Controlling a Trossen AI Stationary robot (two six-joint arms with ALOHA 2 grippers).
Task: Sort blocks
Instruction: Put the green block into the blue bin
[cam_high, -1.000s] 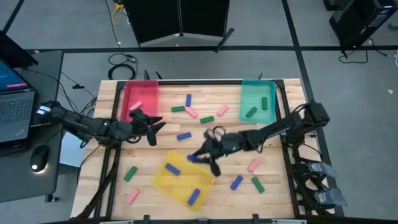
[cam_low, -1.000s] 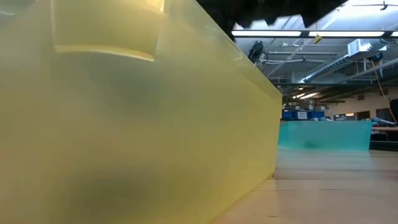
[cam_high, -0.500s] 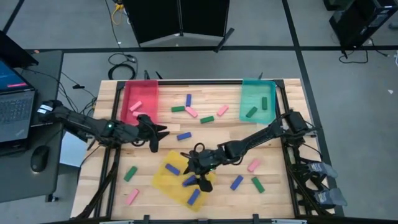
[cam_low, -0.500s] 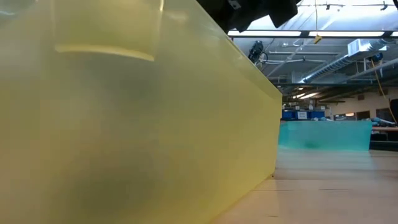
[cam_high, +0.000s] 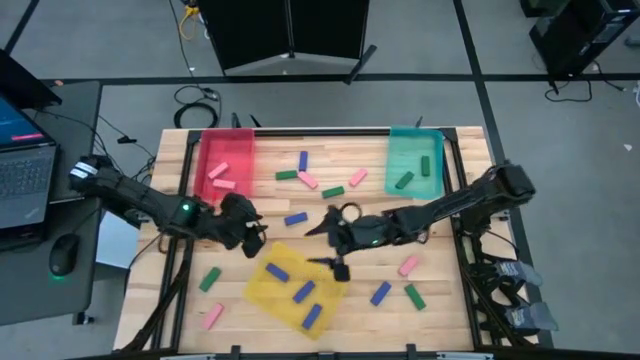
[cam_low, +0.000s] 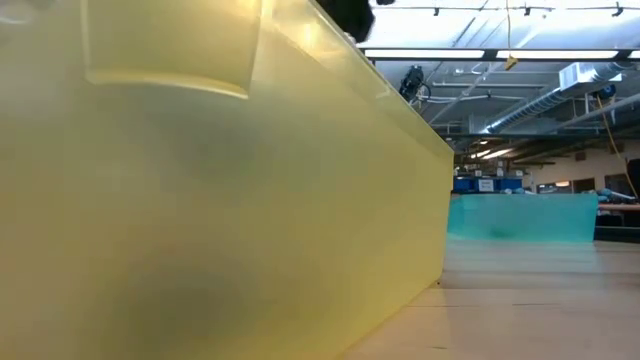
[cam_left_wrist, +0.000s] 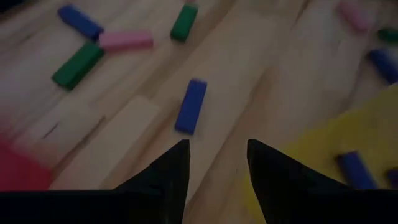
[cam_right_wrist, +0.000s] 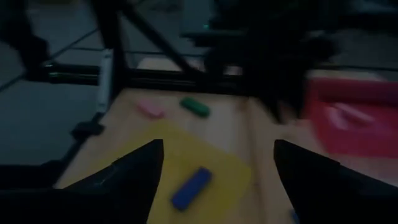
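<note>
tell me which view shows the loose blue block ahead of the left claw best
The left wrist view: the blue block lies sharp on bare wood, just beyond the open left claw. The high view shows it small; the low view shows mostly the yellow tray; the right wrist view misses it.

You are getting the overhead camera looking straight down on the whole table (cam_high: 320, 140). The low camera is sitting at tabletop height, pressed close against the yellow tray (cam_low: 200, 200), facing the room. Both wrist cameras are looking down past dark fingers at close range, and all four views are sharing that yellow tray (cam_high: 265, 285).
</note>
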